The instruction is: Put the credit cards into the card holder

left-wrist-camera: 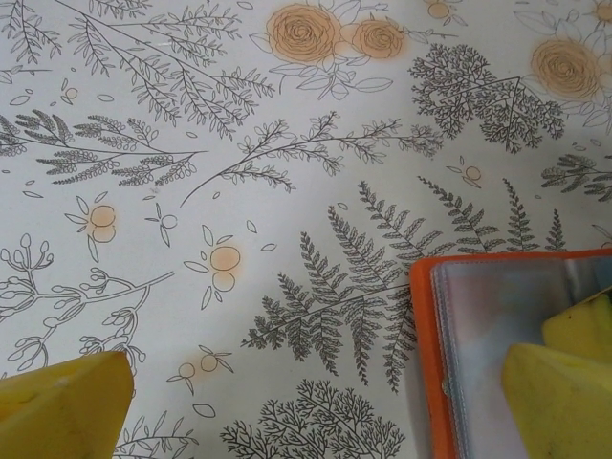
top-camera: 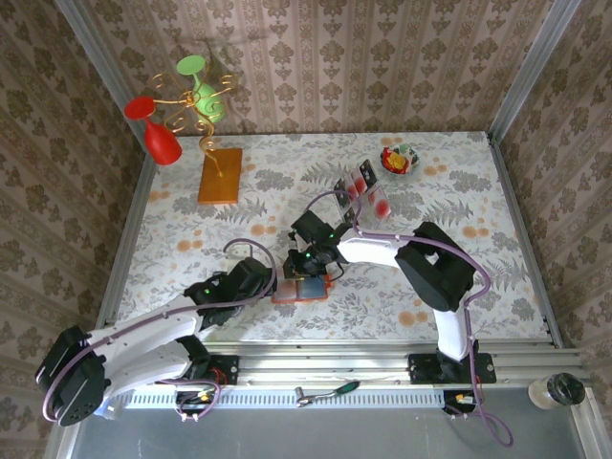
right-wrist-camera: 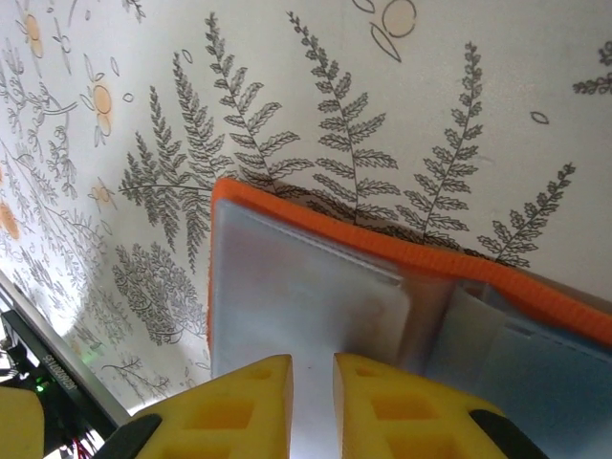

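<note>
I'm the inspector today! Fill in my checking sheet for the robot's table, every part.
Surface: flowery tablecloth, lying flat.
Job's things: card holder lies open by the grippers; credit cards stand upright farther back.
Clutter: small bowl of colourful bits; orange-brown board with a gold wire stand hung with a red glass and a green glass.
Grippers: left gripper open, one finger over the holder; right gripper with a thin gap left, above the holder's inside; whether it holds a card cannot be told.
Cables: purple cables run along both arms.
Surroundings: patterned walls; a cup and a tool by the near rail.
</note>
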You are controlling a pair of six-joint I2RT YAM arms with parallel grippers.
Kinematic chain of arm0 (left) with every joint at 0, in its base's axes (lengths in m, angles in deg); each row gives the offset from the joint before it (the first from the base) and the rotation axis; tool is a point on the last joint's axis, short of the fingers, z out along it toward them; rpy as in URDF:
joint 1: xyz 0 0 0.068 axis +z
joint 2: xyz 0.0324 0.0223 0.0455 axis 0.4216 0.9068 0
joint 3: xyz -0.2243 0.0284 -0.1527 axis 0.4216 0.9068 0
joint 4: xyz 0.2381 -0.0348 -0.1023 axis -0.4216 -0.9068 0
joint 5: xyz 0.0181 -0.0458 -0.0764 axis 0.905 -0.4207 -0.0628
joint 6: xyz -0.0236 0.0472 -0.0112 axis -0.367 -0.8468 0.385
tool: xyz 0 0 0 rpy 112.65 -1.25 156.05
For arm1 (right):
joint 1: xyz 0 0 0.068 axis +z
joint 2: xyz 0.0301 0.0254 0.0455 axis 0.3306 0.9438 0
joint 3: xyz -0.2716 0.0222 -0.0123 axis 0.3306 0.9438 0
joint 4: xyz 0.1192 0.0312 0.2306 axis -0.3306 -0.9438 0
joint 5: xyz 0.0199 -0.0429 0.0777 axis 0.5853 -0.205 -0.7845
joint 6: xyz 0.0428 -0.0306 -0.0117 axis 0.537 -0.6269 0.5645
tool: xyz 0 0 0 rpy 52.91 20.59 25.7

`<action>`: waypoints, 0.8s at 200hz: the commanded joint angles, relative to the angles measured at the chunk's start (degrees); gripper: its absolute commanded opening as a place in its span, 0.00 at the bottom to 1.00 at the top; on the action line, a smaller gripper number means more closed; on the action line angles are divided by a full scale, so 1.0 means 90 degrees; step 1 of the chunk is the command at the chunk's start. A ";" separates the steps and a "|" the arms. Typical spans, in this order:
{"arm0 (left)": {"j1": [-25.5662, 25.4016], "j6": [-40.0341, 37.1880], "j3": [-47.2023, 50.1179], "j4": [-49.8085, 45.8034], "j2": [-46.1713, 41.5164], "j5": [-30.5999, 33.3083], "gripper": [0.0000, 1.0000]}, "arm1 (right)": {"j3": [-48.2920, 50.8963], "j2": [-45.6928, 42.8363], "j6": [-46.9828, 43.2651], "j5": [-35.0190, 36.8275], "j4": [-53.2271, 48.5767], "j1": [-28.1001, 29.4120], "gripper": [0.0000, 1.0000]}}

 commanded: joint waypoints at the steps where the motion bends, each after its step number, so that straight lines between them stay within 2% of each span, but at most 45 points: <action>1: 0.0047 0.0095 0.0105 0.0159 0.0068 -0.0038 1.00 | -0.0147 0.0141 -0.0075 -0.0104 -0.0139 -0.0020 0.21; 37: 0.0044 0.0083 0.0055 0.0209 0.0228 -0.0066 1.00 | -0.0267 -0.0168 -0.0218 -0.0124 -0.0349 -0.0143 0.21; 73: 0.0036 0.0058 0.0074 0.0266 0.0283 -0.0104 1.00 | -0.0320 -0.0816 -0.0527 0.0034 -0.0736 -0.0634 0.23; 101: 0.0037 0.0028 0.0060 0.0367 0.0409 -0.0112 1.00 | -0.0618 -0.1073 -0.1129 0.0402 -0.1513 -0.1134 0.27; 122: 0.0036 0.0028 0.0017 0.0450 0.0570 -0.0146 1.00 | -0.0918 -0.1209 -0.1689 0.1020 -0.2240 -0.1451 0.32; 160: 0.0031 0.0011 -0.0086 0.0603 0.0872 -0.0176 1.00 | -0.1355 -0.1190 -0.2249 0.1794 -0.2805 -0.1925 0.39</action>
